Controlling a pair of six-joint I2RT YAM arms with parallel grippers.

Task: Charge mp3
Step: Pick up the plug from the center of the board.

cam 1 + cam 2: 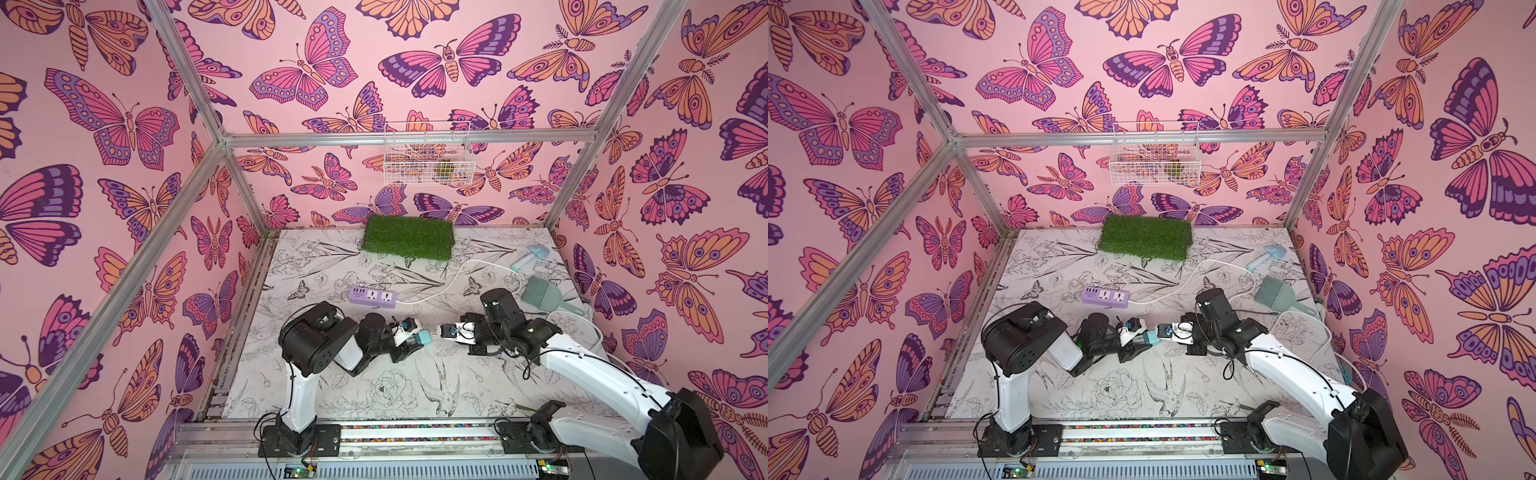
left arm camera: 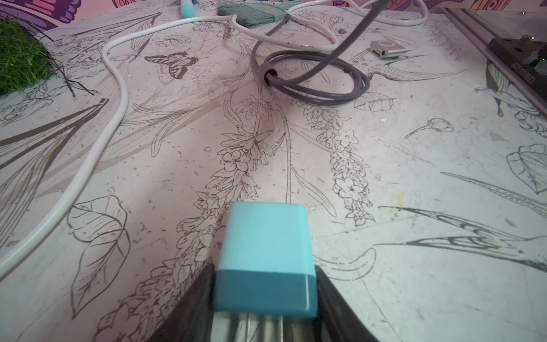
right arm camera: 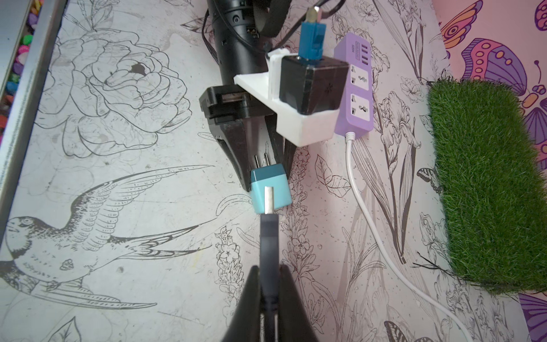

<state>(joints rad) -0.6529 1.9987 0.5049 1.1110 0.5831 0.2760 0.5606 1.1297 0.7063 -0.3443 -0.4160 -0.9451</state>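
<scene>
The left gripper [image 3: 260, 160] is closed around one teal adapter [image 3: 270, 192]. The right gripper [image 3: 268, 284] is clamped on one grey cable [image 3: 268, 237], its USB tip at the adapter's face. The tip should be squared before pushing. One mp3 [image 2: 387, 49] lies beyond; one purple strip [image 1: 372, 296] farther.

Up at the back of the floral table [image 1: 316, 399] sits a patch of fake grass [image 1: 407, 237], lying flat against the rear edge. Above it, a white wire basket [image 1: 428, 156] hangs on the butterfly wall, something small and greenish inside. Over on the right side, a pale blue small shovel [image 1: 528, 257] lies on the table, and just below it a green hand brush [image 1: 544, 296], bristles pointing upper left.
</scene>
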